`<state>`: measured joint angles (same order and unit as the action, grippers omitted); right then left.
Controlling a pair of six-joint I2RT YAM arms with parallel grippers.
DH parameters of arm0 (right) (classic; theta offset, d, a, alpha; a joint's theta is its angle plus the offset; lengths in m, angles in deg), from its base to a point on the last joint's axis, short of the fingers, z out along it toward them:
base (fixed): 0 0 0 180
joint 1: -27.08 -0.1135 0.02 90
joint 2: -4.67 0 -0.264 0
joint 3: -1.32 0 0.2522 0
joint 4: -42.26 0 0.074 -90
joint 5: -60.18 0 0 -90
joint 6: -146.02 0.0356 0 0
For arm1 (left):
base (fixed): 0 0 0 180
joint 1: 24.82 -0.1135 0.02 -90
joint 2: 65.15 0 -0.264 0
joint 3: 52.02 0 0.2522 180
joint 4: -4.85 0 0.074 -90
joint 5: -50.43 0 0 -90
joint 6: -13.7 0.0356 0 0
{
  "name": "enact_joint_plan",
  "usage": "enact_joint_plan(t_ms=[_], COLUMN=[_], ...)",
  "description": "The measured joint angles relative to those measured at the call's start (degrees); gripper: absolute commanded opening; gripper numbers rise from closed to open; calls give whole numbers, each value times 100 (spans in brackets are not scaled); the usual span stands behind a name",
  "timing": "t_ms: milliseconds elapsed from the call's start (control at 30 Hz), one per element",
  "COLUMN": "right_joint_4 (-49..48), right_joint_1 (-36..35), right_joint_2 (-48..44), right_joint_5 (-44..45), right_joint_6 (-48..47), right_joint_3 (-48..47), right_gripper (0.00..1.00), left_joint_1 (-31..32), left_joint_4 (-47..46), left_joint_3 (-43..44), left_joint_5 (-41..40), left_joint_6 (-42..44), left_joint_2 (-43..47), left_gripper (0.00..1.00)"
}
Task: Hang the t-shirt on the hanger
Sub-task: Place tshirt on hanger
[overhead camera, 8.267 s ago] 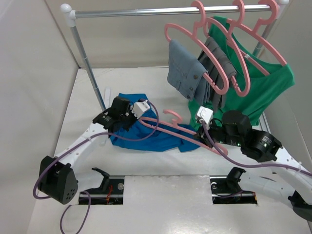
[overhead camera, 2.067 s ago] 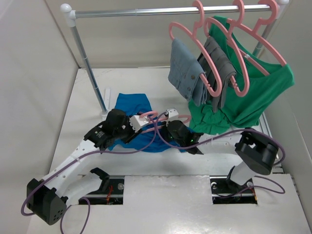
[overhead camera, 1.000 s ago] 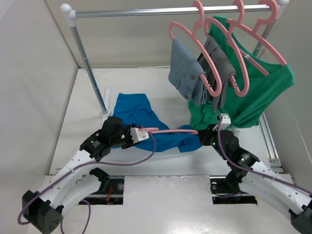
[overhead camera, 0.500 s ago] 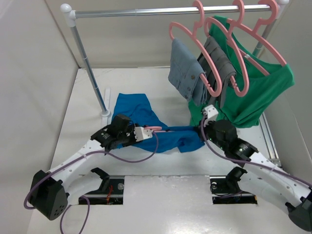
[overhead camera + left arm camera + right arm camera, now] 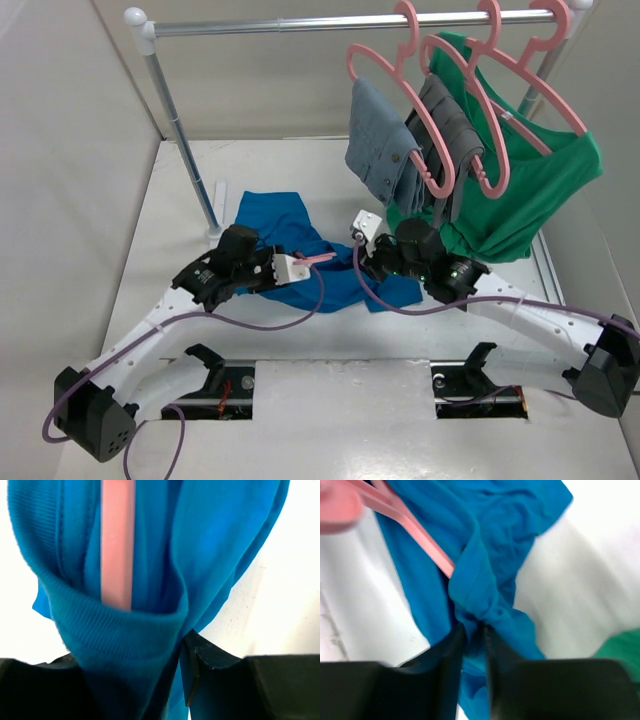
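The blue t-shirt [image 5: 278,218] lies crumpled on the white worktop [image 5: 175,190], near the foot of the clothes rail [image 5: 180,140], and both arms meet over its near edge. The pink hanger [image 5: 318,258] is mostly inside the shirt. Only a short pink piece shows from above, between the two grippers.

The left gripper [image 5: 270,268] has its fingers [image 5: 215,675] pinching a thick fold of the shirt's ribbed hem. One straight pink bar of the hanger runs up inside the fabric just beyond that fold.

The right gripper [image 5: 471,630] points mostly sideways, to the left, over the shirt's right side. Its fingers are close together, with a bunched knot of blue cloth at their tips. That view is blurred, so I cannot tell whether they grip it.

Behind them, a green shirt [image 5: 535,190] and grey garments [image 5: 385,140] hang on pink hangers from the rail.
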<state>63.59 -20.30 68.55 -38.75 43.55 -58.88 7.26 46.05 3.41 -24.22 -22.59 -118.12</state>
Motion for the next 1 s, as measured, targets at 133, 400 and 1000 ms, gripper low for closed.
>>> enact_joint_plan(t_ms=[133, 400, 1000], right_joint_4=[304, 927, 898], right_joint_1=[-28, -332, -981], right_joint_2=[-2, 4, -109], right_joint_5=[-323, -660, -1641], right_joint_6=[-136, -678, -826], right_joint_3=[-385, -1193, -887], right_gripper=[66, 75, 66], left_joint_1=[-17, -2, 13], left_joint_4=[24, 221, 553], left_joint_3=[4, 7, 140], left_joint_5=[83, 389, 957], left_joint_6=[107, 612, 1073], left_joint_2=[129, 225, -122], left_gripper=[0, 0, 0])
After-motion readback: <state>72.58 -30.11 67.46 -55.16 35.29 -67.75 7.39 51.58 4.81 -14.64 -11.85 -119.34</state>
